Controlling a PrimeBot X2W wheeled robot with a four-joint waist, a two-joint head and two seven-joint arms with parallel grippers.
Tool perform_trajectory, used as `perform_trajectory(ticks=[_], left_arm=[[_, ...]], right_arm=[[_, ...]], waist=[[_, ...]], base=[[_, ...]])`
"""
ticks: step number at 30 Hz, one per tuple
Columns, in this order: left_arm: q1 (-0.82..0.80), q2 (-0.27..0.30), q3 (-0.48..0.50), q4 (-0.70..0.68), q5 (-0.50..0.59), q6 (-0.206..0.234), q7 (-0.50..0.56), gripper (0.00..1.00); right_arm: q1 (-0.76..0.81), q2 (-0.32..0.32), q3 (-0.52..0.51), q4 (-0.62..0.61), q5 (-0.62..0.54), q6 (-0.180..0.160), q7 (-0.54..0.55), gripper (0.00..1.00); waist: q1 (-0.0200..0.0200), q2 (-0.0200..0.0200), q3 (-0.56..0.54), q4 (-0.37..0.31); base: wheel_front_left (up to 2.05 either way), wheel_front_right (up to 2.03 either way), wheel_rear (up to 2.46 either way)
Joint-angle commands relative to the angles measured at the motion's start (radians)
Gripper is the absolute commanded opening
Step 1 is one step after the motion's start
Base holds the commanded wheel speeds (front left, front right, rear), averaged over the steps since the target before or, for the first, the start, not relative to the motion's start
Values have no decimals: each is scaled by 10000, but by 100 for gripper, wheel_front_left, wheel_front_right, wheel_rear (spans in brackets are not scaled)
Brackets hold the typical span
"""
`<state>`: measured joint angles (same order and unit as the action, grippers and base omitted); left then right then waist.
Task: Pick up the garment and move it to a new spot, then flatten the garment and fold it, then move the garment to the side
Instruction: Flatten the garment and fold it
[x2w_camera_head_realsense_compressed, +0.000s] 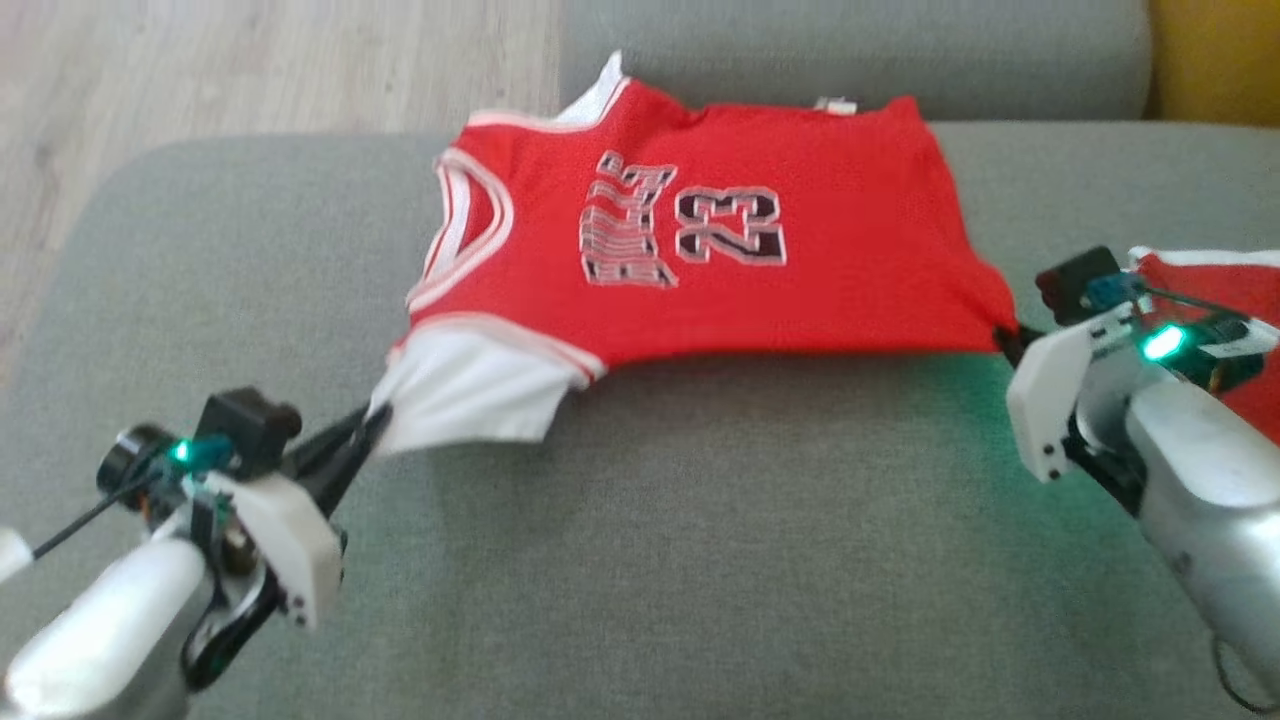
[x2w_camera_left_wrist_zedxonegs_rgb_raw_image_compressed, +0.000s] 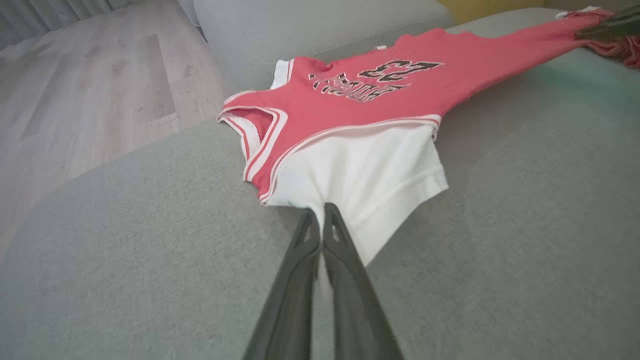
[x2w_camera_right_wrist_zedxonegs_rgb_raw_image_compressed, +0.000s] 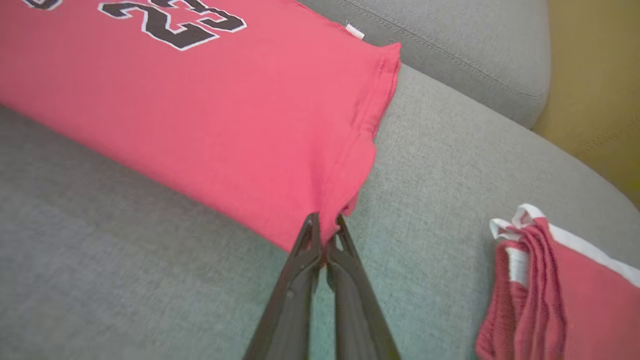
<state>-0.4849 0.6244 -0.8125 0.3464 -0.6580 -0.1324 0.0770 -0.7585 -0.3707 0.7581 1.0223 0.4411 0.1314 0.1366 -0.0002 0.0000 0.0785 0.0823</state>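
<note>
The garment (x2w_camera_head_realsense_compressed: 700, 250), a red sleeveless jersey printed with the number 23 (x2w_camera_head_realsense_compressed: 730, 225) over a white short-sleeved layer, lies spread across the middle of the grey sofa seat (x2w_camera_head_realsense_compressed: 700, 520), its far edge close against the seat's back edge where the backrest (x2w_camera_head_realsense_compressed: 850, 50) rises. Its neckline points toward the seat's left end and its hem toward the seat's right end, and the print faces up. The left tool (x2w_camera_head_realsense_compressed: 372, 418) sits low over the seat's near-left part, fingers pressed together on the edge of the white sleeve (x2w_camera_head_realsense_compressed: 470, 390), which is drawn out toward the seat's front. The right tool (x2w_camera_head_realsense_compressed: 1005, 335) is at the seat's right part, fingers pinched together on the near corner of the red hem (x2w_camera_right_wrist_zedxonegs_rgb_raw_image_compressed: 345, 200), so the cloth there puckers into a small gather and the near edge runs taut along the seat between the two grips. A second red cloth with white trim (x2w_camera_right_wrist_zedxonegs_rgb_raw_image_compressed: 565, 300) lies folded in layers on the seat's right end, apart from the jersey. Pale wooden floor (x2w_camera_head_realsense_compressed: 250, 60) shows beyond the seat's left end.
</note>
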Motion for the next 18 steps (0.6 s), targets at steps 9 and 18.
perform_trajectory(ticks=[9,18], left_arm=[[1027,1663,543,-2671,-854,766,1228,0],[1189,1826,824,-3526,-1066,1372,1335,0]], right_arm=[[1434,-2910,1424,-4332,3546,-7,1760,0],[1855,-3551,759,-5729,4176,-7,1625,0]], waist=[[2,0,-586,-206],[2,0,-341,-309]], base=[[0,0,0],[0,0,0]])
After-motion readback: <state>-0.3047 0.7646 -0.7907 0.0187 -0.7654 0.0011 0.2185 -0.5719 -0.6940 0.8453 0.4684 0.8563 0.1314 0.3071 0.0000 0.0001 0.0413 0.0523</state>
